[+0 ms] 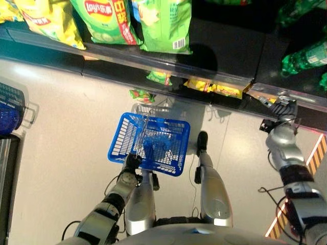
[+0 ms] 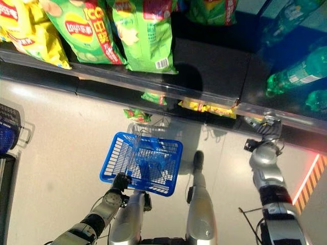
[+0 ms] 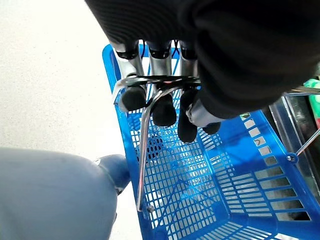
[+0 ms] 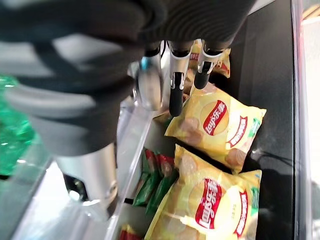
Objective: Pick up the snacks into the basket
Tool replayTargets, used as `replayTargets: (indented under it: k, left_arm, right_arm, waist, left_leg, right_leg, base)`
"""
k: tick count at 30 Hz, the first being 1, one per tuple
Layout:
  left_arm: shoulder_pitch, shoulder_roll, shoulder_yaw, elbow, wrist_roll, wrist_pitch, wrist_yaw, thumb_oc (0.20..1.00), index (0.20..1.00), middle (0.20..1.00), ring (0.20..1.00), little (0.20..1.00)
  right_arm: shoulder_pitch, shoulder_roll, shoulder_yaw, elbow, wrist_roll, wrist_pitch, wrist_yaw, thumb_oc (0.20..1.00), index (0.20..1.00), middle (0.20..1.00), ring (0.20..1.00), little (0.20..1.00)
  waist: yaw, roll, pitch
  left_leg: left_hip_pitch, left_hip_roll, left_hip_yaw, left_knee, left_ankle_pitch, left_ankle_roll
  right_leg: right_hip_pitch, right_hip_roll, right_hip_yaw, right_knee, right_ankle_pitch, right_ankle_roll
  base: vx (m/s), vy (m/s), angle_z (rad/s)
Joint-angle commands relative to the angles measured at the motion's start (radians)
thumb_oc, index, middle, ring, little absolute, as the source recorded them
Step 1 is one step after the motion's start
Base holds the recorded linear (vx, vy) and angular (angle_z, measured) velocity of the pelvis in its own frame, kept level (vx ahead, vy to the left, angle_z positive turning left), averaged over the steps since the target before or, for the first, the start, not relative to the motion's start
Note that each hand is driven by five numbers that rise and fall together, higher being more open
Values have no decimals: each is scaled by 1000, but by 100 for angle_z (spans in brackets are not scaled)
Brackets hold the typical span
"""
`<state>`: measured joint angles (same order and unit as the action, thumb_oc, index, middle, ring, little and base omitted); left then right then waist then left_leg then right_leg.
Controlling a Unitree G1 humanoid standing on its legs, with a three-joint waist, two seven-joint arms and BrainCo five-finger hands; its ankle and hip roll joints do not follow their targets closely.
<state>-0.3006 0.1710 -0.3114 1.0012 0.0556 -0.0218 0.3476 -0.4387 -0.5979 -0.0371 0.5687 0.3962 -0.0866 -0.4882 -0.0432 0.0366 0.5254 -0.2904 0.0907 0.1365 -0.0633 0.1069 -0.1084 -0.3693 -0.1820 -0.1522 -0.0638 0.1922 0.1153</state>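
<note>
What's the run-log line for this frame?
left robot hand: shut on basket handle | right robot hand: open, at yellow snack bag | basket: no snacks seen

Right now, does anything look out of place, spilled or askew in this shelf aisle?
Yes: a small green snack packet seems to lie on the floor in front of the shelf, beyond the blue basket, rather than shelved. Nothing else stands out.

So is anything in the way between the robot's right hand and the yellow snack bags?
Nothing visible is. The right hand hangs with straight fingers just above the yellow snack bags on the lower shelf, open space between them. The left hand holds the blue basket by its handle.
</note>
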Motion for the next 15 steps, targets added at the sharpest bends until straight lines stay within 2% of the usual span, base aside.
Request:
replayTargets:
  k: [1,3,6,15]
  left_arm:
    - [32,43,-39,33,13,29,33,200,200,200,200,200]
    - [30,45,-36,21,-13,30,41,200,200,200,200,200]
    - [27,45,-43,14,-11,36,46,200,200,200,200,200]
    - [16,44,-31,-4,31,54,43,200,200,200,200,200]
  right_arm:
    - [-191,-125,-21,13,52,-64,-15,1000,1000,1000,1000,1000]
    - [-242,-160,-19,72,105,-72,-12,1000,1000,1000,1000,1000]
    - [-255,-163,-22,80,125,-76,-16,1000,1000,1000,1000,1000]
    - [-83,-42,-94,-130,95,-104,-12,1000,1000,1000,1000,1000]
  waist:
    - [14,-54,-5]
    - [14,-55,-5]
    - [10,-54,-5]
    - [-16,-43,-5]
  left_leg:
    - [-96,-48,-10,77,-3,25]
    - [-146,-49,-15,104,-8,26]
    - [-153,-49,-18,97,-6,25]
    - [-84,-54,-10,39,5,21]
  right_leg:
    - [-74,-42,11,180,-68,67]
    - [-108,-42,8,187,-69,65]
    - [-114,-37,7,181,-68,64]
    - [-76,-23,23,141,-61,62]
  base:
    - [0,0,0]
    - [0,0,0]
    - [3,-6,3]
    - [-6,-3,-6]
